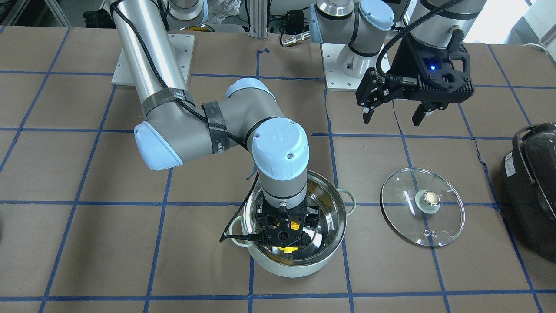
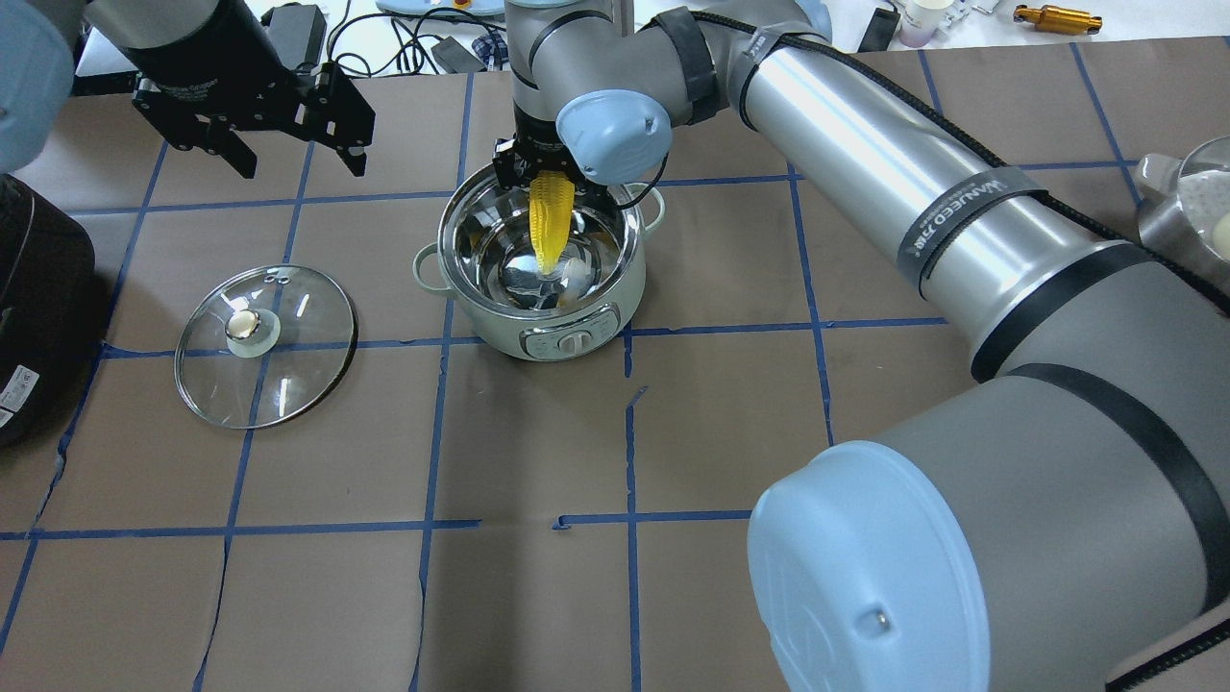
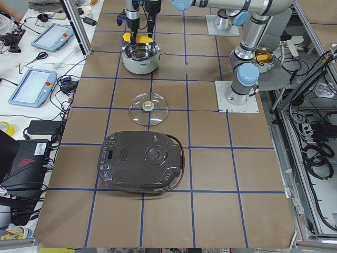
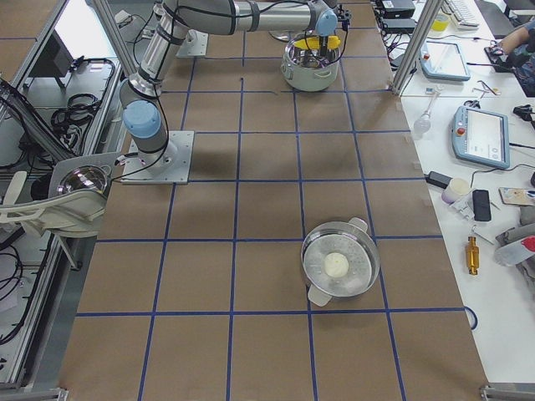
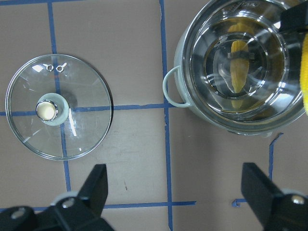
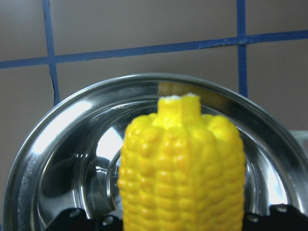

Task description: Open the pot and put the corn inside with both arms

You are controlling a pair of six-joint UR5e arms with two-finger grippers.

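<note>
corn [image 2: 550, 226] over the pot [image 2: 577, 344], lid [image 2: 279, 370] on the table [image 2: 769, 432] beside it, toward robot's left

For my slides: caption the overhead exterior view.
Right gripper holds the corn over the open pot; the glass lid lies on the table alongside, left gripper open and empty.

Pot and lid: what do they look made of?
Pot: mirror-polished steel inside, it reflects the corn; pale mint outside, matte, likely enamel or painted metal. Lid: clear glass, the tape lines show through; metal-looking rim; beige knob, material unclear.
</note>
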